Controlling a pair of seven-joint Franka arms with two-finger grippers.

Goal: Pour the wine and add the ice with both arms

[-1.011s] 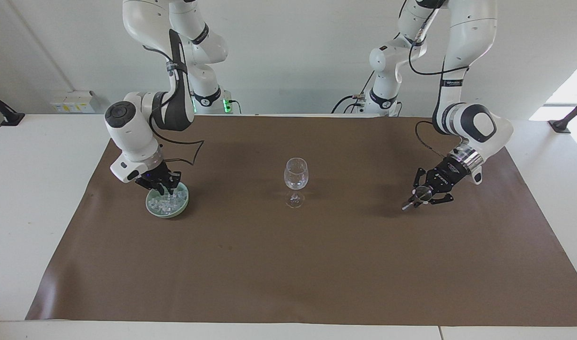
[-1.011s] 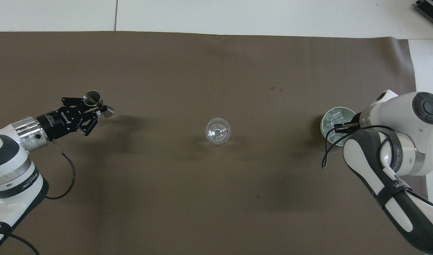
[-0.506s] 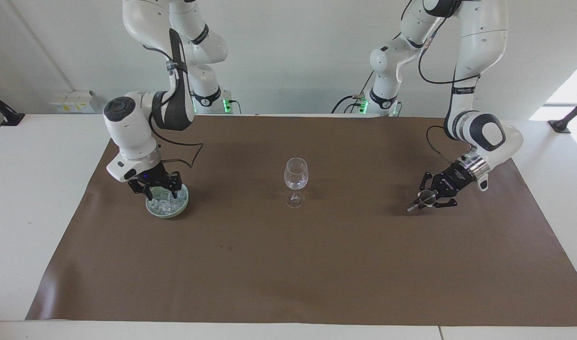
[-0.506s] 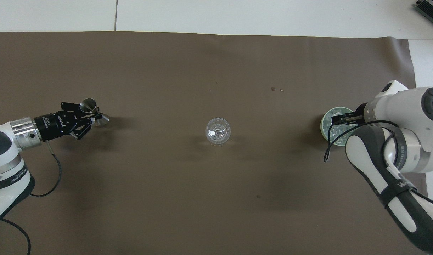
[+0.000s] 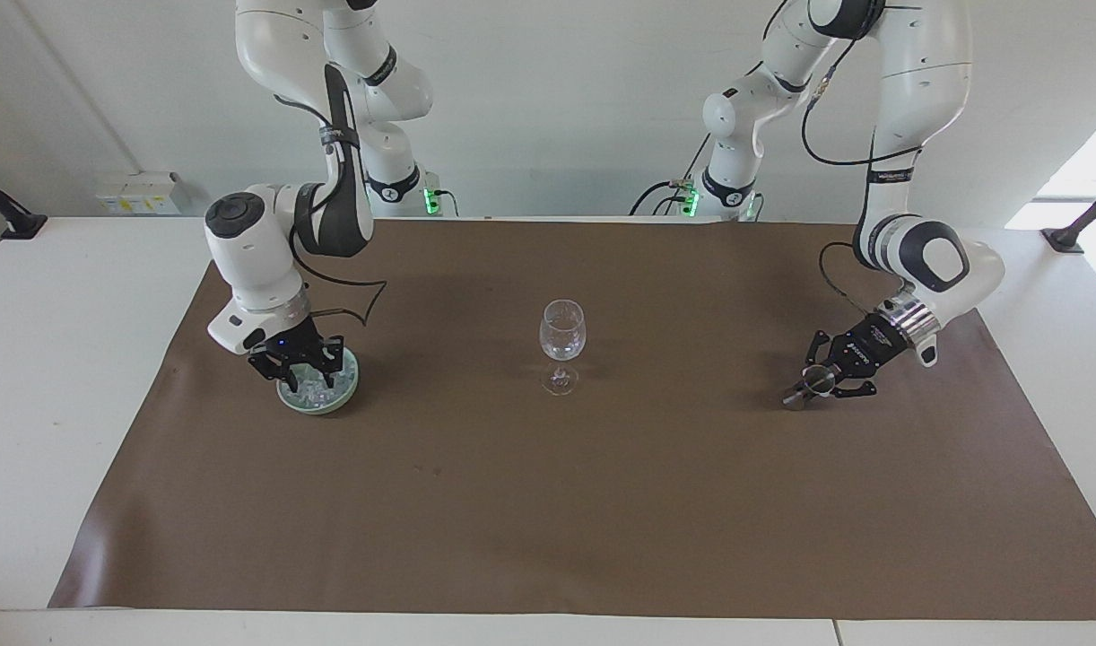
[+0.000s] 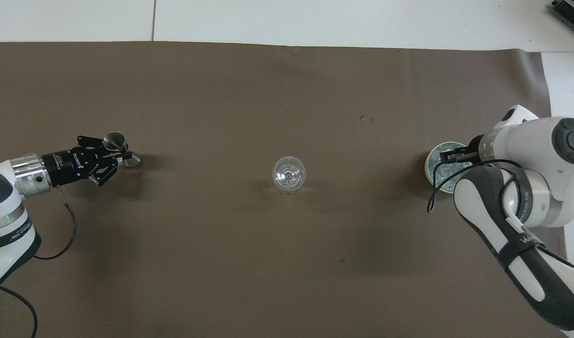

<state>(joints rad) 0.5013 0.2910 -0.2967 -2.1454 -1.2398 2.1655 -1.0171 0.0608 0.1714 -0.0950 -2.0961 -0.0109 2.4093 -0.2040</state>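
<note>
The ice (image 5: 313, 386) lies in a green dish (image 5: 349, 388) at the right arm's end of the table (image 5: 512, 502), directly under the right end effector (image 5: 297, 366) (its fingers are partly open). The wine glass (image 5: 561, 334) stands mid-table between both arms. A metal jigger (image 5: 806, 386), tilted over the mat, is held by the left end effector (image 5: 826, 381).

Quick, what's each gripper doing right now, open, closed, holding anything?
Left gripper: shut on the metal jigger, low over the brown mat.
Right gripper: just over the ice bowl; partly open.
</note>
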